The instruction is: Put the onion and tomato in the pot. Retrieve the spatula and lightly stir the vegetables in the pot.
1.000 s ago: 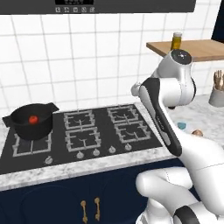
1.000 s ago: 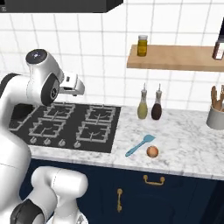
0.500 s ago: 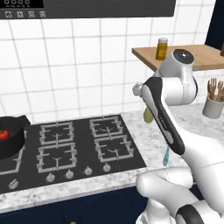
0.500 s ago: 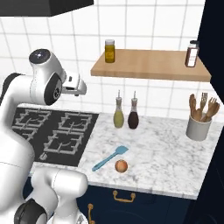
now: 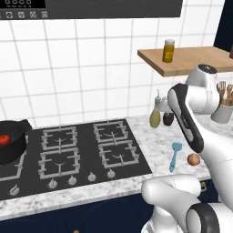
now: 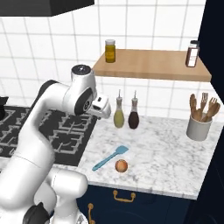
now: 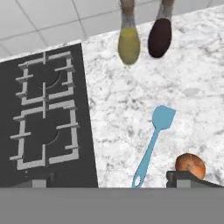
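Closest to the robot, near the front edge of the marble counter (image 6: 166, 148), the onion (image 6: 121, 166) sits just beside the handle end of the spatula (image 6: 110, 158); from the hand view the onion (image 7: 190, 166) lies at the lower right with the spatula (image 7: 153, 142) slanting up to its left, flat head pointing toward the back wall, the two close but whether they touch cannot be told. The gripper (image 6: 104, 107) hangs above the counter's left part, near the stove edge, with its jaws spread wide and nothing between them; one dark fingertip (image 7: 186, 177) shows right beside the onion in the hand view. To the left lies the black stove (image 5: 77, 154) with its grey grates. At its far left edge stands the pot (image 5: 11, 141), with the tomato (image 5: 4, 139) inside it, well apart from the onion (image 5: 194, 159) and spatula (image 5: 174, 155). Farther back on the counter, against the tiled wall, a yellow-green bottle (image 6: 118, 114) and a dark bottle (image 6: 134, 117) stand side by side, and a grey utensil holder (image 6: 199, 126) with wooden tools stands to the right. Above them a wooden shelf (image 6: 153, 65) carries a yellow jar (image 6: 110, 50) and a dark spice jar (image 6: 192, 52).
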Controlling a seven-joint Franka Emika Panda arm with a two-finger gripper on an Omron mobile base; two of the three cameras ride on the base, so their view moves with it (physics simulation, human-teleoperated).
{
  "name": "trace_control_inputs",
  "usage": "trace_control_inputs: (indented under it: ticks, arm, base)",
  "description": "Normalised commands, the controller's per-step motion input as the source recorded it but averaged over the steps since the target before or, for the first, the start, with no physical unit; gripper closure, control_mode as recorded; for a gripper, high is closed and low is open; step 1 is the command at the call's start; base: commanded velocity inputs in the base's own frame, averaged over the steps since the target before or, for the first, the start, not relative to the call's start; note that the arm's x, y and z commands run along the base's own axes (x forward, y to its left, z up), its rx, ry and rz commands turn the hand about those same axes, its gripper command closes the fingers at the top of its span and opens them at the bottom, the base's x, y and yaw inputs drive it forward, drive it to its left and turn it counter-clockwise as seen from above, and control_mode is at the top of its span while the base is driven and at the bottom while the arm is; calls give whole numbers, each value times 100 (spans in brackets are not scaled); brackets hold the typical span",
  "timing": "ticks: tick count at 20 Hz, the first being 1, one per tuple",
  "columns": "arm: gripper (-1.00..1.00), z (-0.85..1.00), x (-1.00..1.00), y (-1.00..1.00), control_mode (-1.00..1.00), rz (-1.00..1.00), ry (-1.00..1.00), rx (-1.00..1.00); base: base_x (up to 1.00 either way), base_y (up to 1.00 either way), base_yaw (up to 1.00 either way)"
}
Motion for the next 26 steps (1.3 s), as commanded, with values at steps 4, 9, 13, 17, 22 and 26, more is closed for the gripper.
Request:
trace_control_inputs:
  ticks: [4,9,13,17,22,26]
  arm:
    - [-100,-100,3,-100,-100,-22,49,6]
    - [-100,-100,15,-100,-100,-9,9,0]
    - [-100,-67,0,-56,-100,-7,8,1]
    - [-100,-47,1,0,-100,-1,8,0]
    - [-100,-44,-11,0,-100,0,19,3]
    - [-100,-40,-18,0,-100,0,6,2]
  base:
    - [0,0,0]
    - [0,0,0]
    - [0,0,0]
    - [0,0,0]
    - [0,0,0]
    - [0,0,0]
